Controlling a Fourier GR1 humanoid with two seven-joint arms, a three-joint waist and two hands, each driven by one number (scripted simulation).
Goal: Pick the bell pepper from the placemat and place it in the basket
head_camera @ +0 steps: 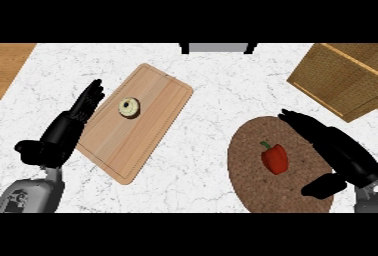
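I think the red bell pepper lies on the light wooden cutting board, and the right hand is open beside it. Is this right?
Not quite. In the head view the red bell pepper lies on the round brown woven placemat, not on the light wooden cutting board, which holds a small ring-shaped item. The right hand is open beside the pepper.

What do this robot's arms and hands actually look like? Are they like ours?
Somewhat. Each robot hand is black, with slim segmented fingers and a thumb: the left robot hand and the right robot hand. Both sit on rounded, grey metallic forearms. No cables or sleeves show, but the left forearm has a dark marking.
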